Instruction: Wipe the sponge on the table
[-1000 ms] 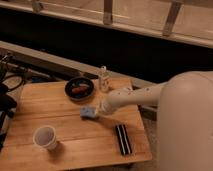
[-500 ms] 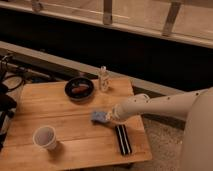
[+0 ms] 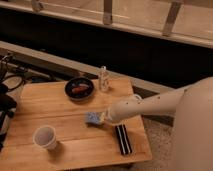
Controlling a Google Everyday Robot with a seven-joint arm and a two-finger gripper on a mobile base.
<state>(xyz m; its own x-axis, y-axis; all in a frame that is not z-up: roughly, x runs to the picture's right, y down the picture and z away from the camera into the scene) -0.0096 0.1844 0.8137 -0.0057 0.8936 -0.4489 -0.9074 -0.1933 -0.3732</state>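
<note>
The sponge (image 3: 92,118), a small light-blue pad, lies on the light wooden table (image 3: 60,107) right of its middle. My gripper (image 3: 103,117) sits at the sponge's right edge, low on the tabletop and shut on it. The pale arm reaches in from the right side of the view. Part of the sponge is hidden under the gripper's tip.
A black bowl (image 3: 79,88) with something reddish in it stands at the back, a small clear bottle (image 3: 103,79) to its right. A white cup (image 3: 45,136) stands front left. A black ribbed block (image 3: 123,139) lies front right, just below the arm. Dark cables and gear hang off the left edge.
Over the last second the sponge slid right and toward the front with the gripper. Since half a second ago both have come back a little to the left.
</note>
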